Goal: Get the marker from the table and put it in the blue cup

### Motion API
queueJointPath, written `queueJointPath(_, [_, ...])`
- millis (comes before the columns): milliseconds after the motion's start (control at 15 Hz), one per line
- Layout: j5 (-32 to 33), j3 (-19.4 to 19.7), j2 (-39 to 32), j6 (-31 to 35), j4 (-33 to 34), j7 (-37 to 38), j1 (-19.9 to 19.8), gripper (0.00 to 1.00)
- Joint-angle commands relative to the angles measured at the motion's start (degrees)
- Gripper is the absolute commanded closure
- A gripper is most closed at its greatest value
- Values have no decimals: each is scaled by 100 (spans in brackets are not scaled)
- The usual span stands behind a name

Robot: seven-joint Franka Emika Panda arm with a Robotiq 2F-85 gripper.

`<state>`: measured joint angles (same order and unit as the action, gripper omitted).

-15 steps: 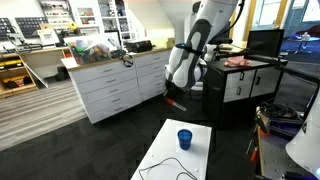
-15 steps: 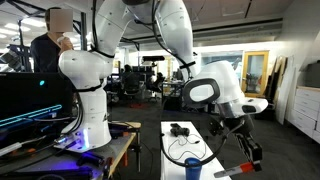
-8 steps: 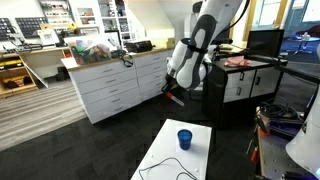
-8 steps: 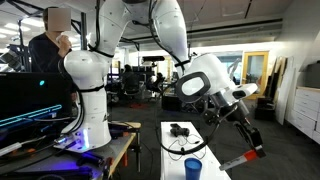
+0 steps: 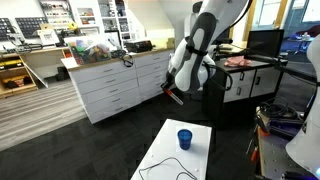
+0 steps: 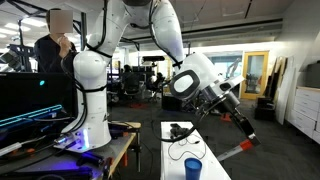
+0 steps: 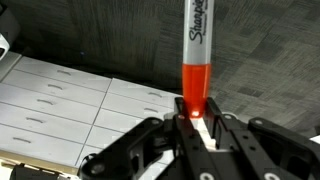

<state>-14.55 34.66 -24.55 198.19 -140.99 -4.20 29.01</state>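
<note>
My gripper (image 7: 193, 118) is shut on the marker (image 7: 197, 60), which has an orange-red end between the fingers and a grey lettered body pointing away. In both exterior views the gripper (image 5: 170, 92) (image 6: 246, 133) hangs in the air above and beyond the white table (image 5: 165, 152) (image 6: 174, 147), with the marker (image 5: 176, 98) (image 6: 233, 152) sticking out of it. The blue cup (image 5: 185, 138) (image 6: 193, 168) stands upright on the table, well below the gripper and apart from it.
A grey-white drawer cabinet (image 5: 110, 85) with a cluttered top stands behind the table. A dark cabinet (image 5: 245, 85) is beside the arm. A black cable (image 5: 165, 170) and a small black object (image 6: 180, 130) lie on the table. A person (image 6: 50, 45) stands near the robot base.
The arm has swung the gripper and marker higher and further from the table, and the marker now points down at a slant towards the table's far side.
</note>
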Motion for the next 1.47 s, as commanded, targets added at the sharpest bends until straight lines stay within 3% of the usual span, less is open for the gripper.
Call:
queueJointPath(0, [-828,834,113,-5,-233,-34,1200,93])
queueJointPath(400, [-2181,2202,-190,-18,-481,-1,3356,93])
queueJointPath(667, [-2830,2889,-406,-21,-799,56,4573,93])
queueJointPath(1067, [-3186,3586,-727,-21,-1303,352,5854,93])
queueJointPath(1400, [-3425,3892,-1008,-21,-1589,674,6607,93])
